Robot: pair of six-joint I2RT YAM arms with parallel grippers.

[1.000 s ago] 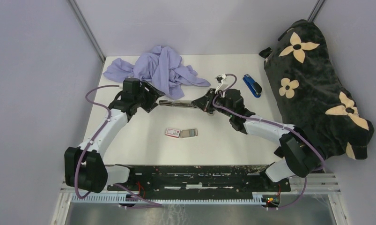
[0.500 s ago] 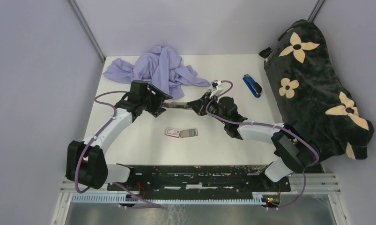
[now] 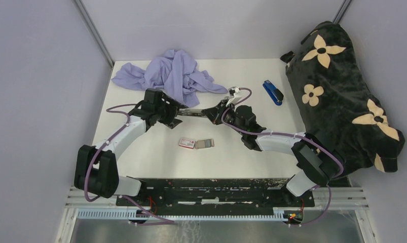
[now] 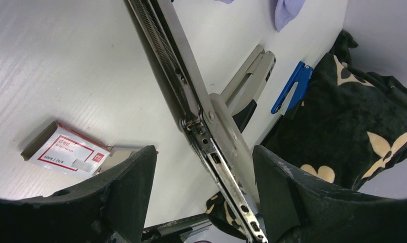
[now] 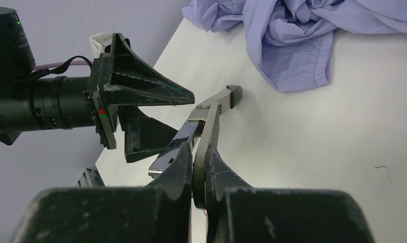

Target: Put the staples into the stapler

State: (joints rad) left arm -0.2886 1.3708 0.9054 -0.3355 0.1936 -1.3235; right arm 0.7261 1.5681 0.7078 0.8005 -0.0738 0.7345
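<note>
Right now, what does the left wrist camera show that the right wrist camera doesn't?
Only left wrist: the red-and-white staple box, the blue stapler and the black floral fabric. Only right wrist: the right gripper shut on the silver stapler, and most of the purple cloth. Both: that stapler, hinged open, passing between the left gripper's spread fingers, which do not touch it.
</note>
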